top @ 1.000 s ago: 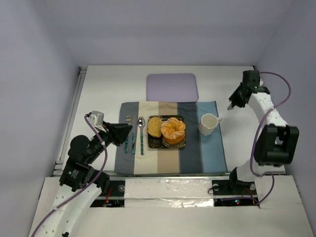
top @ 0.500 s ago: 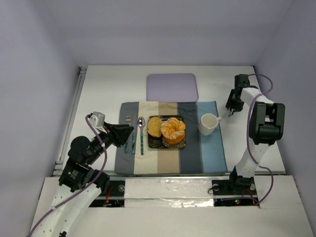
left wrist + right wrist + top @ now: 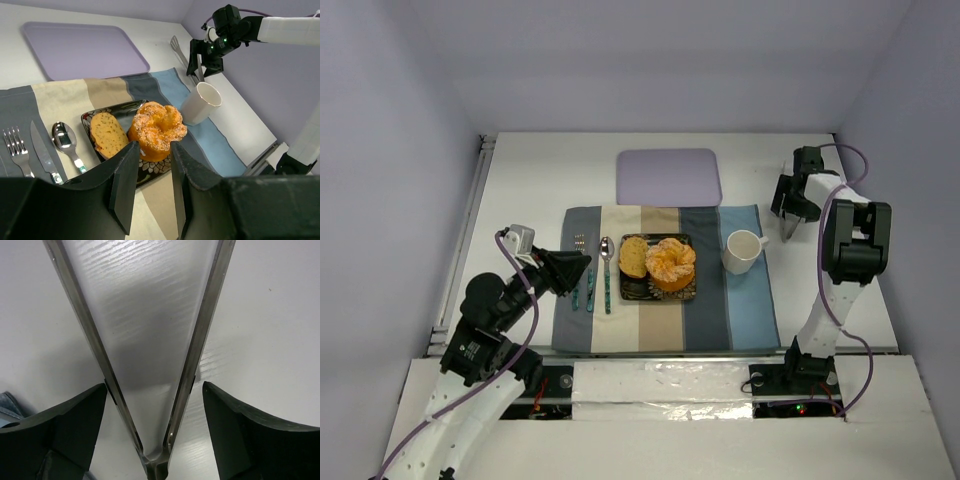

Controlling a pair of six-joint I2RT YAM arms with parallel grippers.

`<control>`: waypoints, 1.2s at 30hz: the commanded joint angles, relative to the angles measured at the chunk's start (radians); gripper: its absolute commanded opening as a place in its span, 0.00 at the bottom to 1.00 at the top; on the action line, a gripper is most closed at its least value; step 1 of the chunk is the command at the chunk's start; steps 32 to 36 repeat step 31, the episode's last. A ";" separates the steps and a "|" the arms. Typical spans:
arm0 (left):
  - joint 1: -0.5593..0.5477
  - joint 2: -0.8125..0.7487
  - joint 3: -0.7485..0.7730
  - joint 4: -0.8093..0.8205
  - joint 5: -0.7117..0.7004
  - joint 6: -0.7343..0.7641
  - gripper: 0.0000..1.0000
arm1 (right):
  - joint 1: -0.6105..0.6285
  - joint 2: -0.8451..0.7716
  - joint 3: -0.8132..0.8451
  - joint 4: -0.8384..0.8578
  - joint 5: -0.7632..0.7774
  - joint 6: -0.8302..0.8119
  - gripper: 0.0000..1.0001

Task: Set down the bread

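No legible txt, labels, brands or nos. in any view. Plate [image 3: 112, 107] pattern just ahead of left claw [image 3: 153, 147] is decor only.

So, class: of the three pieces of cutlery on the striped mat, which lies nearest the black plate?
The spoon, the one with the rounded bowl, lies right beside the plate. The knife and the fork lie farther out from it.

The top camera looks down from above and behind onto the table [image 3: 540, 170]. The left wrist camera looks low across the mat [image 3: 65, 95] toward the bread [image 3: 107, 134], cup [image 3: 200, 102] and right arm [image 3: 287, 30], which the top view shares. The right wrist camera faces down at a slant, close over tongs [image 3: 202, 340].
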 commanded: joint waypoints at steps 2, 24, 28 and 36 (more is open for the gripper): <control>-0.005 0.008 0.007 0.027 -0.003 0.005 0.29 | 0.002 -0.007 0.065 0.019 0.026 0.004 0.86; -0.005 -0.003 0.006 0.031 -0.044 0.017 0.80 | 0.376 -1.220 -0.593 0.404 -0.615 0.528 0.00; -0.005 0.009 0.000 0.037 -0.038 0.019 0.80 | 0.485 -1.237 -0.637 0.360 -0.669 0.524 0.00; -0.005 0.035 0.007 0.024 -0.060 0.025 0.80 | 0.630 -1.188 -0.634 0.341 -0.596 0.503 0.00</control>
